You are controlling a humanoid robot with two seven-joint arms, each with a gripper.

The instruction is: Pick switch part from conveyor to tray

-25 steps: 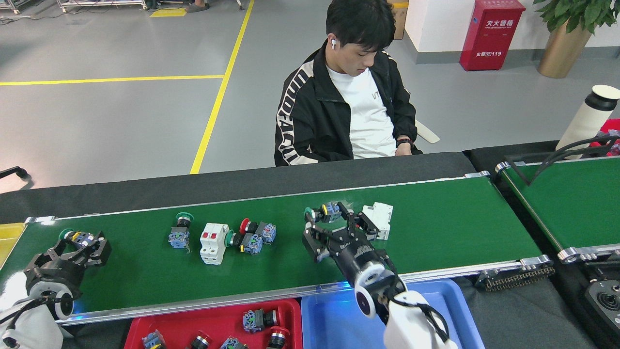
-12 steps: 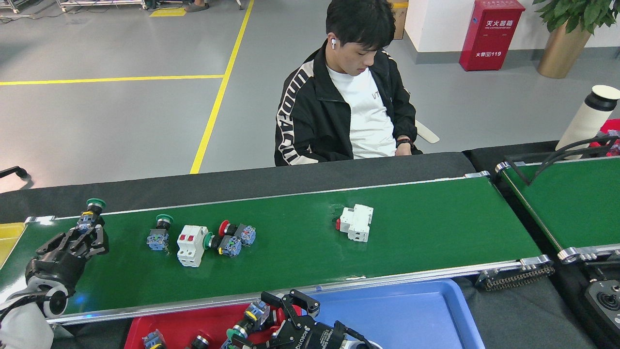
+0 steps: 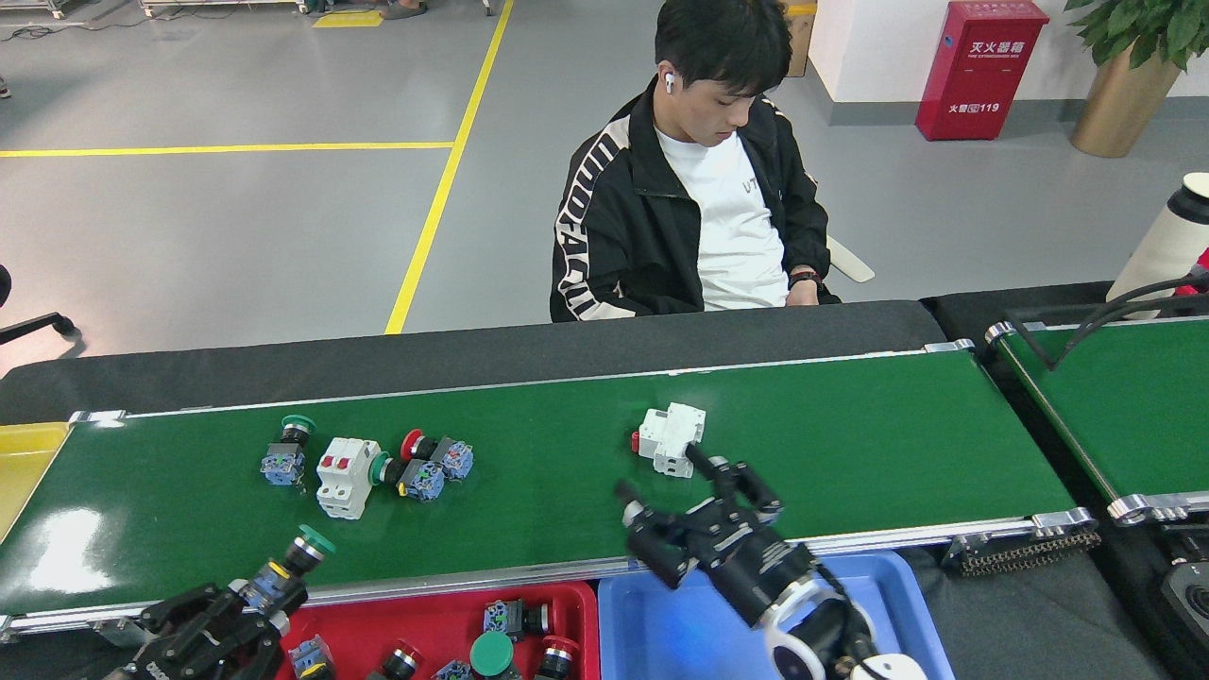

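Note:
The conveyor [image 3: 850, 444] carries a white breaker switch [image 3: 669, 439] at mid-belt. Further left lies a cluster: a green-capped push button [image 3: 283, 453], a white breaker with red levers [image 3: 345, 477], and a green [image 3: 406, 477] and a red push button [image 3: 434, 451]. My right gripper [image 3: 682, 502] is open over the belt's front part, just in front of the mid-belt breaker and not touching it. My left gripper [image 3: 247, 603] is shut on a green-capped push button [image 3: 291, 564], held at the belt's front rail beside the red tray [image 3: 576, 604].
The red tray holds several push-button parts. A blue tray [image 3: 652, 633] lies right of it under my right arm, and a yellow tray [image 3: 24, 463] sits at the belt's left end. A seated person [image 3: 699, 208] is behind the conveyor. A second green belt [image 3: 1124, 397] stands at right.
My right gripper rose from the red tray, where it left its button, and now stands open by the white breaker. My left gripper carried its green-capped button from the belt's far left to the front rail.

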